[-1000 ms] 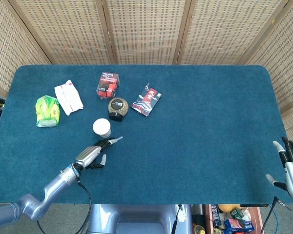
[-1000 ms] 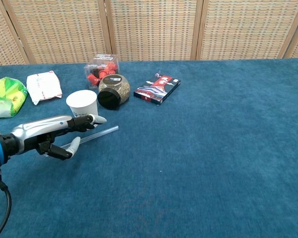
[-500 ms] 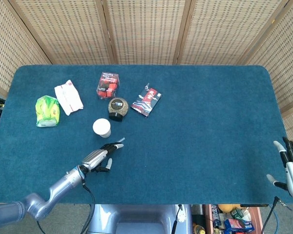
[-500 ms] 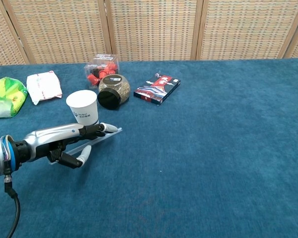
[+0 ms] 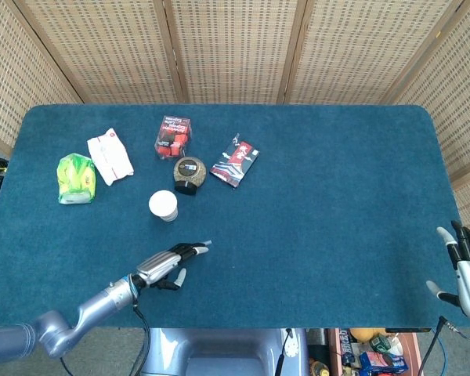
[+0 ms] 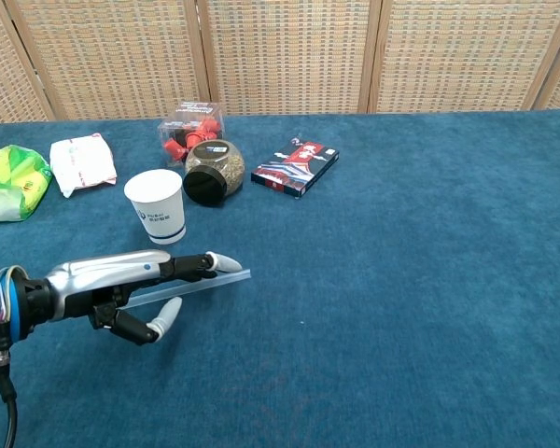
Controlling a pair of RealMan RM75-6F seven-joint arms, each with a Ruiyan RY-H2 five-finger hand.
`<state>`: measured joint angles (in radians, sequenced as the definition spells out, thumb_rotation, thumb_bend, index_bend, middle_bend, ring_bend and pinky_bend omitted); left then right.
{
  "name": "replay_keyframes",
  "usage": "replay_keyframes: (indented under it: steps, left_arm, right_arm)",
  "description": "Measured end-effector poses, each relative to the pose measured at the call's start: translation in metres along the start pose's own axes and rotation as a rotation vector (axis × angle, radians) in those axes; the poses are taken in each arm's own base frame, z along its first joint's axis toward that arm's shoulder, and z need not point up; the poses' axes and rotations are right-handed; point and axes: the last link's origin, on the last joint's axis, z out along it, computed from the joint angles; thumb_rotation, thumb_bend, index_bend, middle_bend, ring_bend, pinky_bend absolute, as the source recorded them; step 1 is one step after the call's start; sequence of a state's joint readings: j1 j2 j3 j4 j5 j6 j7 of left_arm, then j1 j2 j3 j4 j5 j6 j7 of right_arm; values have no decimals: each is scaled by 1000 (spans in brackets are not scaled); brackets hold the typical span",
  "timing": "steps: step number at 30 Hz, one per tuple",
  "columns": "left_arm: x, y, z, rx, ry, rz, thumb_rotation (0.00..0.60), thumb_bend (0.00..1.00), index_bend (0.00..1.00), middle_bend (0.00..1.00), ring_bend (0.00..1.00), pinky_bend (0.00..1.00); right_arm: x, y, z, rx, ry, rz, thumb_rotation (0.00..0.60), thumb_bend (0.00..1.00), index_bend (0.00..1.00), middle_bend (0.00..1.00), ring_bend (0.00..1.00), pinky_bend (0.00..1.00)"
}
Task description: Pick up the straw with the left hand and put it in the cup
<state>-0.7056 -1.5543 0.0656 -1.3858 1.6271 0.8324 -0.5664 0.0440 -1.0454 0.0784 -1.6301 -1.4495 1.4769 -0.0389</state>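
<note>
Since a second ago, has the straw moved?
Yes. The straw has slid with the left hand toward the table's near edge and a bit right, away from the cup.

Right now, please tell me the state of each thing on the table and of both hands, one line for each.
straw: lying along the left hand's fingers, not in the cup.
cup: upright, open top, apart from the straw.
left hand: fingers stretched along the straw, low over the table; a real grip cannot be told.
right hand: open, holding nothing, at the table's right edge.
jar: on its side, dark lid toward the camera.
red box: lying flat.
</note>
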Motion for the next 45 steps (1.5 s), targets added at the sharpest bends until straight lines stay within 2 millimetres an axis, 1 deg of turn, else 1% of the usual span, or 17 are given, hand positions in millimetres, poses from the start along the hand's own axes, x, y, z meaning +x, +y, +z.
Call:
replay_keyframes:
  steps: [4,11,16,17,20,21,22,23,27,29,35,38,42,45]
  left_arm:
    - [-5,5,0,-16,-42,10,600,810,0,0,0,0]
    - [-12,10,-8,-31,-104,30,600,810,0,0,0,0]
    - [-10,13,-12,-50,-87,57,600,802,0,0,0,0]
    - [-9,13,-13,-54,-77,71,600,753,0,0,0,0]
    - [-6,14,-15,-64,-46,116,600,533,0,0,0,0]
    - [-4,14,-15,-67,-34,131,600,495,0,0,0,0]
    - [-3,15,-15,-70,-21,148,600,484,4,0,0,0]
    - [-2,14,-15,-72,-5,172,600,481,27,0,0,0]
    - [5,13,-14,-63,47,253,600,479,182,0,0,0]
    - [9,13,-11,-48,72,292,600,479,217,0,0,0]
    - [23,15,4,3,128,374,600,480,293,0,0,0]
    - [27,18,13,28,134,391,600,479,330,0,0,0]
    - [27,24,23,42,123,407,600,478,370,0,0,0]
    - [23,28,28,41,114,413,600,474,373,0,0,0]
  right_arm:
    - [0,1,0,-2,0,2,600,0,0,0,0,0]
    - [0,1,0,-2,-1,2,600,0,0,0,0,0]
    - [0,1,0,-3,-3,3,600,0,0,0,0,0]
    - [0,1,0,-3,-3,2,600,0,0,0,0,0]
    - [0,1,0,-3,-5,2,600,0,0,0,0,0]
    - [0,1,0,-3,-5,2,600,0,0,0,0,0]
    - [0,1,0,-3,-5,2,600,0,0,0,0,0]
    - [0,1,0,-3,-6,2,600,0,0,0,0,0]
    - [-1,0,0,-3,-9,2,600,0,0,0,0,0]
    - [-1,0,0,-3,-9,2,600,0,0,0,0,0]
    - [-1,1,1,-5,-12,2,600,0,0,0,0,0]
    - [-2,1,1,-8,-15,1,600,0,0,0,0,0]
    - [-3,2,2,-13,-18,1,600,0,0,0,0,0]
    - [-3,3,3,-16,-21,1,600,0,0,0,0,0]
